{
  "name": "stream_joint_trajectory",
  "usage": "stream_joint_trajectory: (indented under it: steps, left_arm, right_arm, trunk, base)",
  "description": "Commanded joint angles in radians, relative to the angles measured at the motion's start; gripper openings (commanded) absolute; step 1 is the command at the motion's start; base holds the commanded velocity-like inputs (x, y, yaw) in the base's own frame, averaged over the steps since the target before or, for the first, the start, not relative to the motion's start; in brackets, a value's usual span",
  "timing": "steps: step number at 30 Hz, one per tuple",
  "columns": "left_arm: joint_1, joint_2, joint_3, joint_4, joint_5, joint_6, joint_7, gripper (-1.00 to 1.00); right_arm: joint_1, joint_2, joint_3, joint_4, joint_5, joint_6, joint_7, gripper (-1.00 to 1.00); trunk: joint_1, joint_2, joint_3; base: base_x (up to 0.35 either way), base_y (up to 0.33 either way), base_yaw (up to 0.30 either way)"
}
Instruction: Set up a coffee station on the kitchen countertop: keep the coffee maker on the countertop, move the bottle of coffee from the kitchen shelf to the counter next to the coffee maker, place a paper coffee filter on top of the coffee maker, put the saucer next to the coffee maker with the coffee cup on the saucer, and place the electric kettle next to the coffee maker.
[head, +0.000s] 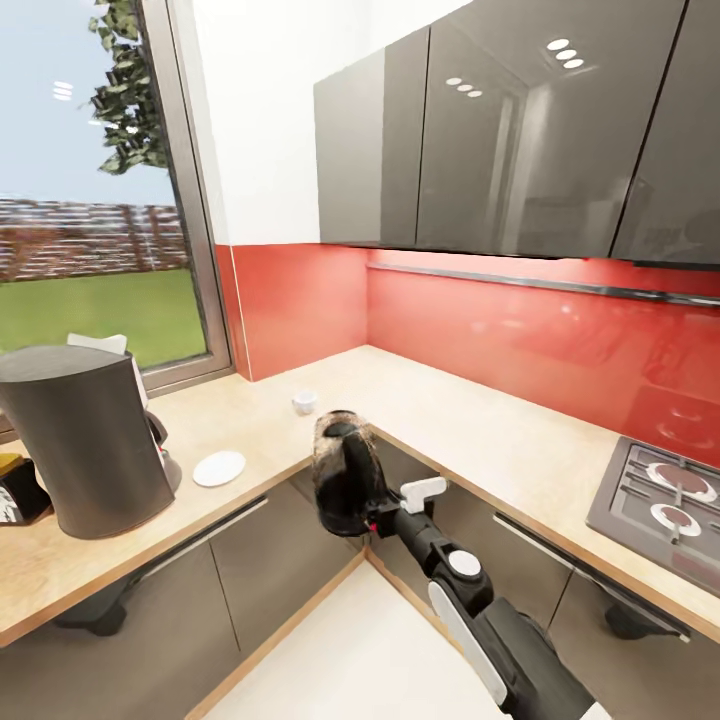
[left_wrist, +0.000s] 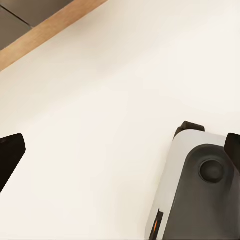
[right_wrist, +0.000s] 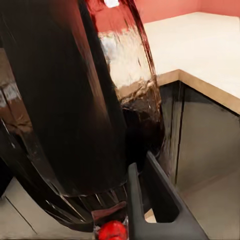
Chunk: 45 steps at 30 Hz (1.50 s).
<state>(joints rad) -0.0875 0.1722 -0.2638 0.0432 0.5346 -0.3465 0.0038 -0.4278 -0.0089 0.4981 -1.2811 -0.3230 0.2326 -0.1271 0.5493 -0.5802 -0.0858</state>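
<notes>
My right gripper (head: 378, 520) is shut on the handle of the electric kettle (head: 343, 478), holding it upright in the air over the floor, in front of the countertop's (head: 470, 430) inner corner. Up close, the kettle's dark glass (right_wrist: 75, 100) has one finger (right_wrist: 155, 200) beside it. The coffee maker (head: 90, 440) stands on the left stretch of counter, with the bottle of coffee (head: 15, 490) just left of it. The saucer (head: 219, 468) lies to its right. The coffee cup (head: 304, 402) sits further back on the bare counter. My left gripper (left_wrist: 120, 155) hangs open over the floor.
A gas hob (head: 665, 500) is set into the counter at the right. Grey wall cabinets (head: 500, 130) hang above a red backsplash (head: 520, 340). A window (head: 90, 200) is behind the coffee maker. The robot's base (left_wrist: 200, 195) is below the left gripper.
</notes>
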Motion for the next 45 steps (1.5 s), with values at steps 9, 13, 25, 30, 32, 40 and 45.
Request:
stream_joint_trajectory:
  steps: [9, 13, 25, 30, 32, 40, 45]
  left_arm:
    - [-0.002, -0.001, -0.008, 0.003, 0.007, -0.004, 0.010, 1.00]
    - [0.000, -0.014, -0.004, -0.010, 0.012, -0.016, 0.018, 1.00]
    - [0.001, -0.020, 0.000, -0.031, 0.023, -0.014, 0.027, 1.00]
    - [0.001, -0.025, 0.001, -0.032, 0.021, -0.014, 0.027, 1.00]
    - [0.001, -0.026, 0.001, -0.031, 0.020, -0.014, 0.027, 1.00]
    - [0.001, -0.029, 0.001, -0.031, 0.013, -0.013, 0.027, 1.00]
    - [0.001, -0.030, 0.000, -0.032, 0.012, -0.012, 0.027, 1.00]
  right_arm:
    - [-0.002, 0.000, 0.117, -0.003, -0.005, 0.005, -0.011, -1.00]
    - [-0.002, 0.008, 0.102, -0.004, -0.003, 0.002, -0.022, -1.00]
    - [-0.002, -0.010, 0.029, -0.043, -0.007, 0.008, -0.020, -1.00]
    - [-0.002, -0.011, 0.000, -0.071, -0.006, 0.009, -0.020, -1.00]
    - [-0.002, -0.011, -0.012, -0.077, -0.006, 0.008, -0.020, -1.00]
    - [-0.002, -0.011, -0.136, -0.078, -0.005, 0.008, -0.021, -1.00]
    - [-0.002, -0.011, -0.137, -0.078, -0.004, 0.008, -0.022, -1.00]
  trunk:
    - [0.000, -0.002, -0.002]
    - [0.000, -0.002, -0.002]
    - [0.000, -0.002, -0.002]
    - [0.000, -0.002, -0.003]
    - [0.000, -0.002, -0.004]
    - [0.000, -0.002, -0.007]
    - [0.000, -0.002, -0.008]
  base:
    - [0.024, 0.000, 0.000]
    - [0.048, 0.000, 0.000]
    - [0.000, 0.000, 0.000]
    - [0.000, 0.000, 0.079]
    - [0.000, 0.000, 0.206]
    - [0.000, 0.000, 0.258]
    - [0.000, 0.000, 0.271]
